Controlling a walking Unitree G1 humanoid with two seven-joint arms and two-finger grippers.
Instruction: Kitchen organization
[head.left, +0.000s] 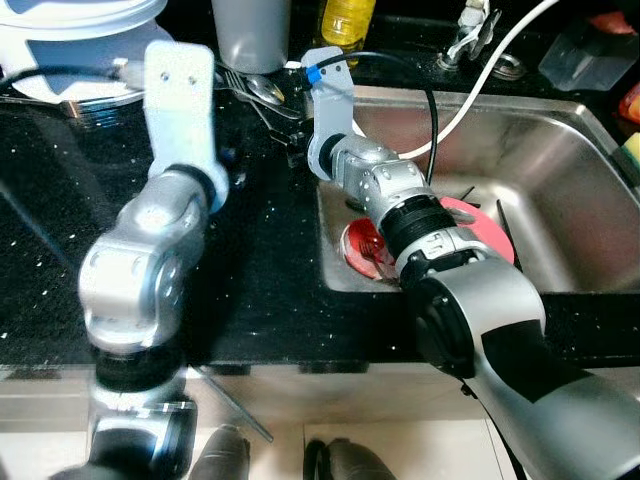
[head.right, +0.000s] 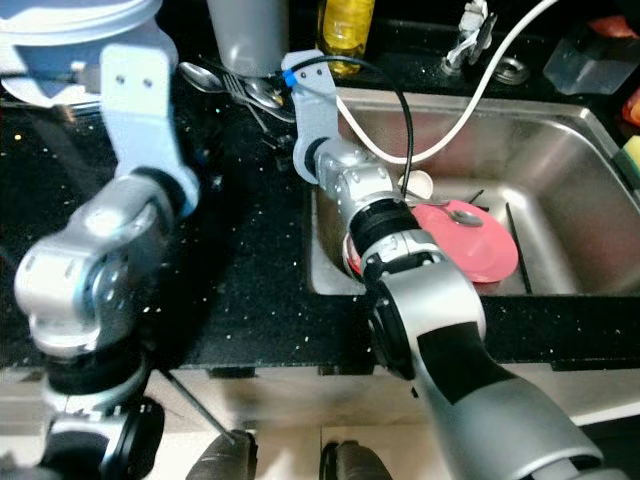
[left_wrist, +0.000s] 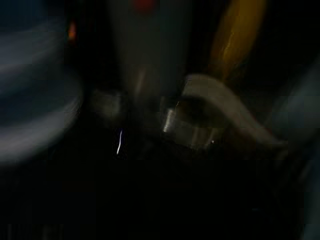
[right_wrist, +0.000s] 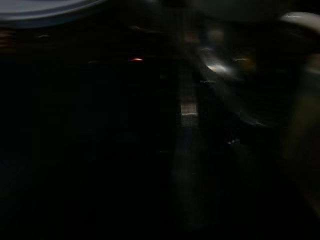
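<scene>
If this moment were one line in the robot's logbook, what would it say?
both arms raised over black counter | cutlery beside grey cup | pink plate in steel sink | end effectors: state unclear

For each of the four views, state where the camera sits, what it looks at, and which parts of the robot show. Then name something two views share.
Left eye: on the head, looking down at the counter and sink; both silver arms show.
Right eye: beside it, same scene; the pink plate shows more fully.
Left wrist: on the left arm, dark and blurred, facing a grey cup and yellow bottle.
Right wrist: on the right arm, very dark; little can be made out.
Shared: both eye views show cup, bottle and cutlery.
</scene>
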